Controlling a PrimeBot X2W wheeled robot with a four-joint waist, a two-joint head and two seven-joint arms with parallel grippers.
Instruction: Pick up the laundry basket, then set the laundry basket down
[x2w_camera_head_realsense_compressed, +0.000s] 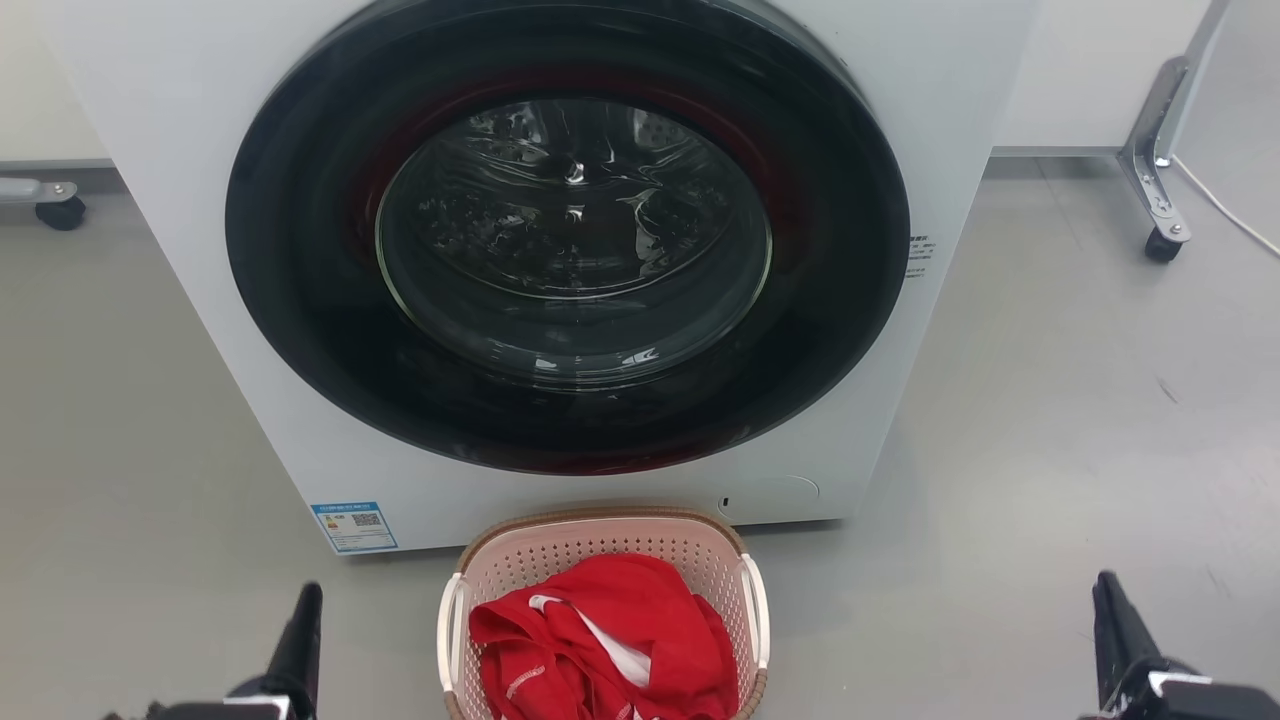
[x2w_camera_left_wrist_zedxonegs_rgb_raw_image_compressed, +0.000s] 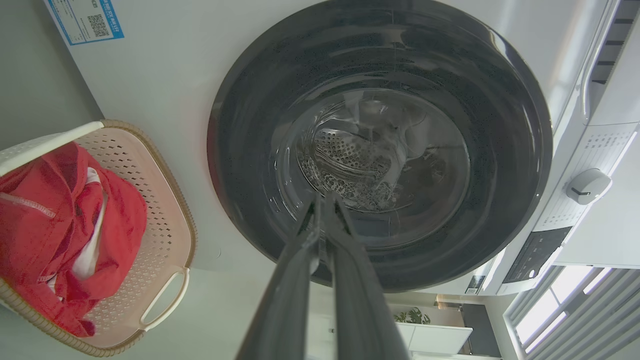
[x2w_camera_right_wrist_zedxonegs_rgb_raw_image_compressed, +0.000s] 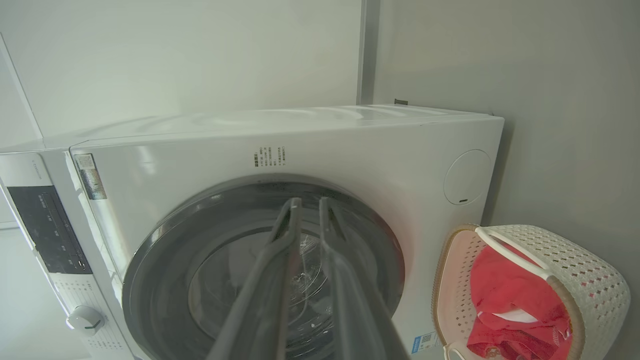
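Showing the laundry basket (x2w_camera_head_realsense_compressed: 600, 548) on the floor (x2w_camera_head_realsense_compressed: 1050, 400), just in front of the washing machine (x2w_camera_head_realsense_compressed: 180, 200) and below its round door (x2w_camera_head_realsense_compressed: 570, 240), with a red garment (x2w_camera_head_realsense_compressed: 620, 630) inside. Flanking it, well apart: left gripper (x2w_camera_left_wrist_zedxonegs_rgb_raw_image_compressed: 324, 197) clenched and empty; right gripper (x2w_camera_right_wrist_zedxonegs_rgb_raw_image_compressed: 310, 201) narrowly parted, grasping nothing.

**What I cannot make out**

My head view's bottom edge crops the near end of the laundry basket (x2w_camera_head_realsense_compressed: 560, 555), and a red garment (x2w_camera_head_realsense_compressed: 610, 640) hides its floor. My left gripper (x2w_camera_head_realsense_compressed: 308, 600) and right gripper (x2w_camera_head_realsense_compressed: 1108, 600) are cropped there too. The print on the label (x2w_camera_head_realsense_compressed: 353, 526) is too small to read.
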